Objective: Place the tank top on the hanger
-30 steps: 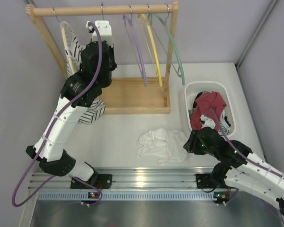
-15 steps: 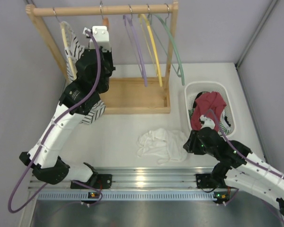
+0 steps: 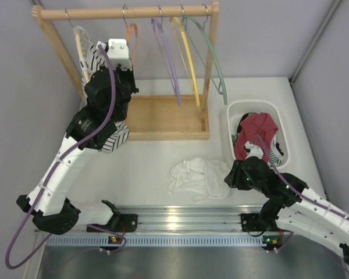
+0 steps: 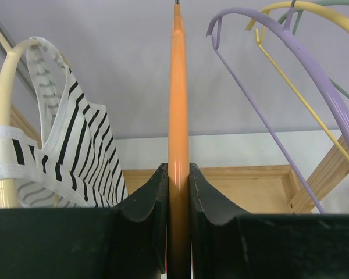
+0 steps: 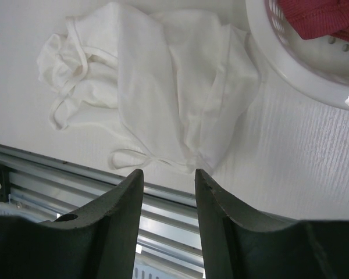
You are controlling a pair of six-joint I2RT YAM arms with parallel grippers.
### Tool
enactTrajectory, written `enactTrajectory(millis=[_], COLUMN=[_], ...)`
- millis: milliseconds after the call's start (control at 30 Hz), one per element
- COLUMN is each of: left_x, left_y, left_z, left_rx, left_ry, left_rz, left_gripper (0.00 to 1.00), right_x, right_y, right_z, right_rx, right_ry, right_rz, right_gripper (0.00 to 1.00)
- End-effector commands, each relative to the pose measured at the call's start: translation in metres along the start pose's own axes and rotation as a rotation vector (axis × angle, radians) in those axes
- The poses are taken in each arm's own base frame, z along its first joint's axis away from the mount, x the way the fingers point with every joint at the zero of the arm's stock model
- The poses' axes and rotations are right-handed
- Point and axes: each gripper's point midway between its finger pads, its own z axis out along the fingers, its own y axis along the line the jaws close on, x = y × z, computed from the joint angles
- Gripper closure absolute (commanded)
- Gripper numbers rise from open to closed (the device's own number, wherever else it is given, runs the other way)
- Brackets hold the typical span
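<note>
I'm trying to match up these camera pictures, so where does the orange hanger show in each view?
Top external: orange hanger in the upper left, hanging from the wooden rail.
Left wrist: dead centre, vertical, clamped in the left gripper.
Right wrist: not in it.
Shared landmark: purple hanger, right of the orange one in both.

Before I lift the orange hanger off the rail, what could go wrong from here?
1. The left gripper clamps the orange hanger while its hook sits on the wooden rail; a sideways pull could snag it.
2. The striped top and purple hanger hang close on either side and may get caught.
3. The tank top lies crumpled, straps looped; the open right gripper might pinch several layers.
</note>
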Motion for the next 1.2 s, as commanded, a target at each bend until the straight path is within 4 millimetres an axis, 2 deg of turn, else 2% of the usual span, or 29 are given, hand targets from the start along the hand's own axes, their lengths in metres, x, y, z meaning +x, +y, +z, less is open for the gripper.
enactTrajectory(millis=[0, 267, 433, 467, 567, 600, 667, 700, 733, 767, 800, 867, 1033, 1167], left_x=[-0.032, -0.036, -0.027, -0.022, -0.005, 0.013, 0.025, 0.049, 0.058, 0.058, 0.077, 0.095, 0.129, 0.149], left_y=[0.009, 0.015, 0.017, 0.017, 0.013, 0.009, 0.007, 0.003, 0.002, 0.009, 0.005, 0.010, -0.011, -0.025], left_z=[-0.016, -0.035, -0.048, -0.056, -0.073, -0.077, -0.094, -0.098, -0.104, -0.118, -0.124, -0.140, -0.169, -0.185], left_rx=[0.027, 0.077, 0.117, 0.148, 0.233, 0.258, 0.325, 0.350, 0.372, 0.388, 0.418, 0.445, 0.611, 0.714], left_ry=[-0.114, -0.146, -0.115, -0.098, -0.054, 0.004, 0.031, 0.093, 0.110, 0.092, 0.128, 0.147, 0.233, 0.305], left_rz=[-0.095, -0.110, -0.107, -0.099, -0.079, -0.077, -0.083, -0.070, -0.072, -0.091, -0.093, -0.104, -0.152, -0.152], left_gripper=[1.00, 1.00, 1.00, 1.00, 1.00, 1.00, 1.00, 1.00, 1.00, 1.00, 1.00, 1.00, 1.00, 1.00], right_x=[-0.002, -0.003, -0.004, -0.006, -0.005, -0.003, 0.001, 0.006, 0.008, 0.011, 0.014, 0.019, 0.031, 0.056], right_y=[0.006, 0.007, 0.008, 0.010, 0.012, 0.013, 0.013, 0.013, 0.012, 0.012, 0.012, 0.010, 0.017, 0.035], right_z=[0.001, 0.003, 0.004, 0.003, 0.003, 0.003, 0.004, 0.005, 0.005, 0.006, 0.006, 0.006, 0.011, 0.027], right_rx=[-0.029, -0.027, -0.023, -0.028, -0.028, -0.036, -0.036, -0.041, -0.041, -0.044, -0.048, -0.042, -0.074, -0.120], right_ry=[-0.016, -0.016, -0.013, -0.015, -0.001, 0.009, 0.029, 0.051, 0.058, 0.070, 0.083, 0.098, 0.138, 0.192], right_rz=[-0.020, -0.030, -0.035, -0.036, -0.044, -0.046, -0.054, -0.059, -0.059, -0.063, -0.065, -0.068, -0.058, -0.041], right_gripper=[0.59, 0.59, 0.59, 0.59, 0.59, 0.60, 0.61, 0.62, 0.63, 0.64, 0.63, 0.63, 0.64, 0.66])
